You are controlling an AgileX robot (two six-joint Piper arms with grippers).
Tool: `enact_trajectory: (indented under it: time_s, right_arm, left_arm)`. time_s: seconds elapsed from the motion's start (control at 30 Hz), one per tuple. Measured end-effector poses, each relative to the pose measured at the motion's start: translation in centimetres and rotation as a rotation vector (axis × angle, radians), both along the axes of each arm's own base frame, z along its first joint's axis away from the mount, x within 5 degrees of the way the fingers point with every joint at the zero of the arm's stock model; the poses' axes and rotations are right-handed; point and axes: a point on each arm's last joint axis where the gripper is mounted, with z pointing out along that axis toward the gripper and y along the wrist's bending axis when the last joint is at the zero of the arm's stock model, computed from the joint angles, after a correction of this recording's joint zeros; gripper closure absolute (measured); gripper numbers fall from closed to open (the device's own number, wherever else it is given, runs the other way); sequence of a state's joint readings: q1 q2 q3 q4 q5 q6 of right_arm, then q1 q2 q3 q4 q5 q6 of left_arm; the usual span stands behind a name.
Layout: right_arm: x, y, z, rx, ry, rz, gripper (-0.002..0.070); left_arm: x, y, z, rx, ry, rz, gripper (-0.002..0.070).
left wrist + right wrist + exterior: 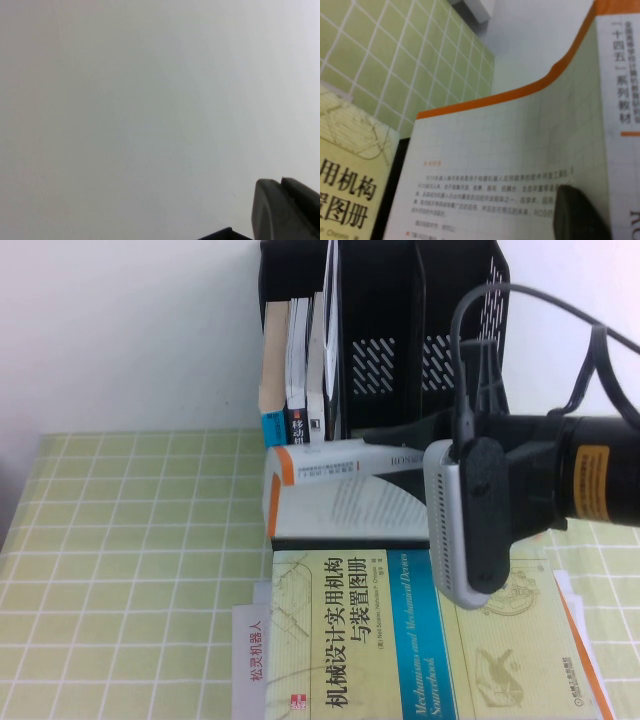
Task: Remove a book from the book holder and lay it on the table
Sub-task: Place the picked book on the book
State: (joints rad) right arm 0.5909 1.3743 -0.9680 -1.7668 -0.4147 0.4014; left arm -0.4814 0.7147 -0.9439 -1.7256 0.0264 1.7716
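The table (130, 540), green cloth with a white grid, meets a plain white wall (130, 330) at 12 o'clock. The holder (420, 330) stands against that wall at about 1 o'clock, three spines upright in its leftmost slot. The book (340, 495) is out of it, near centre, spine up, tilted, held in the air. The right gripper (400, 455) reaches in from 3 o'clock, jaws part-closed on the book's spine; one finger (580, 215) presses its back cover. The left gripper (285, 210) faces the blank wall; it is closed
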Motion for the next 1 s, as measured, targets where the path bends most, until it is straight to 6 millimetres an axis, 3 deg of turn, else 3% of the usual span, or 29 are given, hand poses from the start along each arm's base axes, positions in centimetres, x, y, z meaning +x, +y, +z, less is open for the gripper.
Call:
enact_trajectory:
  time_s: [0.23, 0.57, 1.0]
  right_arm:
    - [0.2, 0.1, 0.5, 0.014, -0.004, -0.003, 0.0511]
    - [0.3, 0.4, -2.9, -0.014, 0.132, -0.004, 0.0511]
    - [-1.1, 0.5, -4.5, 0.067, 0.379, 0.001, 0.0511]
  left_arm:
    - [0.0, 0.1, 0.0, -0.003, 0.003, 0.006, 0.0678]
    - [0.0, 0.1, 0.0, -0.008, 0.006, 0.004, 0.0678]
    - [0.0, 0.1, 0.0, -0.015, 0.01, 0.001, 0.0678]
